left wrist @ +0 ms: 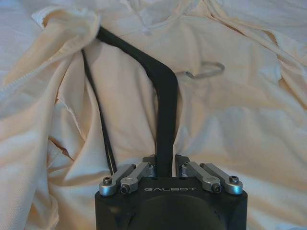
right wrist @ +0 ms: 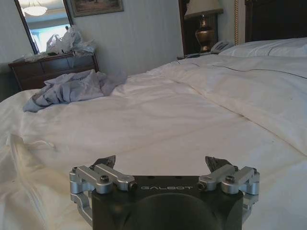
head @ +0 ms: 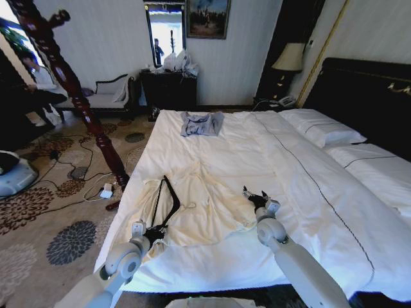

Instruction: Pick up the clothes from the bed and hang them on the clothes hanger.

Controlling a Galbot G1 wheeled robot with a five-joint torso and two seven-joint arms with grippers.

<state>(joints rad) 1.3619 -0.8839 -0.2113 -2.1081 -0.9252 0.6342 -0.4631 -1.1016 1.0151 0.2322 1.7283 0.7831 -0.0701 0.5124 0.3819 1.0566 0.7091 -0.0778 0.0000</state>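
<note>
Lower centre of the head view: cream clothes (head: pixel 196 208) spread on the white bed (head: pixel 321 212), black clothes hanger (head: pixel 168 200) atop. Left end effector (head: pixel 156 232) clamped on hanger's arm; right end effector (head: pixel 255 195) spread open, apparently just beside a sleeve. Grey-blue garment (head: pixel 201 123) farther up; patterned carpet (head: pixel 45 212) at left.

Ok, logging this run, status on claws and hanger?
Left claw shut on black hanger, one hanger arm tucked in the cream shirt on the bed. Right claw open, empty. Nothing blocking.
</note>
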